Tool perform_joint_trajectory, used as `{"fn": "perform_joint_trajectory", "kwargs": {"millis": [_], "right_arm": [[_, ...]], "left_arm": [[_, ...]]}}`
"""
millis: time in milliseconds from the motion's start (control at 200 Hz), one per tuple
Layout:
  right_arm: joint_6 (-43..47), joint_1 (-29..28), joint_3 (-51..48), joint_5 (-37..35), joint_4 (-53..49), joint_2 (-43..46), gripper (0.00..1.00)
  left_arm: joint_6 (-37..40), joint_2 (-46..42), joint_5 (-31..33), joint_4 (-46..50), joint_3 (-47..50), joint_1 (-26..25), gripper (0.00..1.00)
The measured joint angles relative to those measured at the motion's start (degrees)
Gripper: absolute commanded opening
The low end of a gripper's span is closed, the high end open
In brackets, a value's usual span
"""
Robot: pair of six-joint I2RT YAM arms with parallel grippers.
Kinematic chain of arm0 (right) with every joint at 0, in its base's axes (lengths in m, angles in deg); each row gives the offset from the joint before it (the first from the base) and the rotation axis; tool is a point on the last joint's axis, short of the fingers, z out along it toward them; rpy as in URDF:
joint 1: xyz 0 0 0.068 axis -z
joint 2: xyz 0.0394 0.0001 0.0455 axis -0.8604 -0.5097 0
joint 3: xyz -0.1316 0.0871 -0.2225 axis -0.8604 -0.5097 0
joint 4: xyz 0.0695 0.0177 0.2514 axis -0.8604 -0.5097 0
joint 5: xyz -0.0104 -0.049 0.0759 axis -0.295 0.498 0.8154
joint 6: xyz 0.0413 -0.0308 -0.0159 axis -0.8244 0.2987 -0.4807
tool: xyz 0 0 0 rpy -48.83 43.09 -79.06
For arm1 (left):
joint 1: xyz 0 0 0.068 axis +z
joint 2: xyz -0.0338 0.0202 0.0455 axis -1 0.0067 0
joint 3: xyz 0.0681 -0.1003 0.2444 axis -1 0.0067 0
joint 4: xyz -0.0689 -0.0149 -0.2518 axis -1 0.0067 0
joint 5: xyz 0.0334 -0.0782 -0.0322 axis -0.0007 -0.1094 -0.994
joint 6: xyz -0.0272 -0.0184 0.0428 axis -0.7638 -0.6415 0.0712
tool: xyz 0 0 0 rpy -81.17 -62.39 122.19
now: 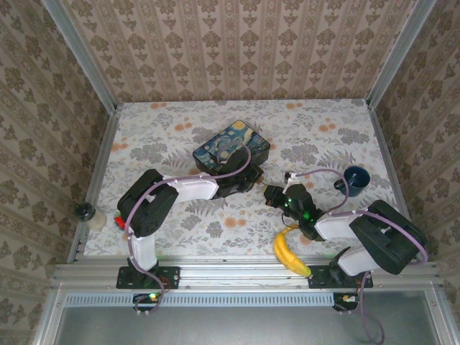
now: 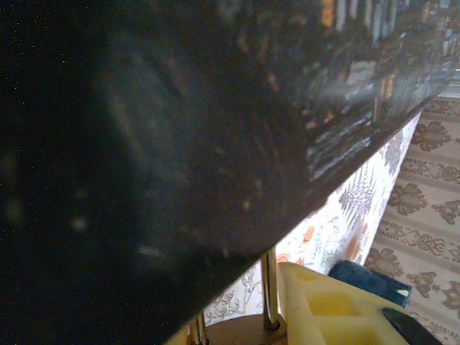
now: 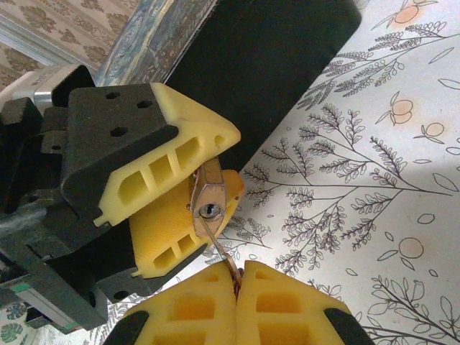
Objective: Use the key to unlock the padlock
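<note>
The yellow plastic fingers (image 3: 194, 305) of the right gripper (image 3: 236, 269) are pressed together on a thin silvery metal key (image 3: 219, 248). Its slim shaft slants up and to the left from between the pads. The tip of the key meets the round keyhole in the end face of the small brass-coloured metal padlock (image 3: 208, 198); how deep it sits cannot be told.

The padlock is clamped between the two yellow-tipped black fingers (image 3: 165, 151) of the left gripper (image 3: 228, 164), one finger above it and one below, with the keyhole end turned toward the right gripper. In the left wrist view the thin silvery shackle (image 2: 267, 287) rises beside that gripper's own pale yellow finger, close under the dark side wall of the box.

From above, both grippers meet near the middle of the white floral-print tabletop (image 1: 180, 136), just in front of the rectangular box painted with a swirling blue and yellow night sky (image 1: 231, 147). The box lies flat with its lid down, so its contents are hidden (the padlock is held beside it, not on it).

A small dark blue cup (image 1: 354, 178) stands upright to the right of the box and well apart from it. Its inside is too dark to tell whether it holds anything. A ripe yellow banana (image 1: 290, 253) lies at the near edge of the table, by the right arm.
</note>
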Motion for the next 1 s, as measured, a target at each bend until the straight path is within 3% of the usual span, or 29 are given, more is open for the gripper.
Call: {"fn": "perform_joint_trajectory", "kwargs": {"millis": [1000], "right_arm": [[-0.46,0.59,1.11,0.22,0.7,-1.42,0.0]], "left_arm": [[-0.02,0.09,-0.04,-2.36,0.74,0.33,0.0]]}}
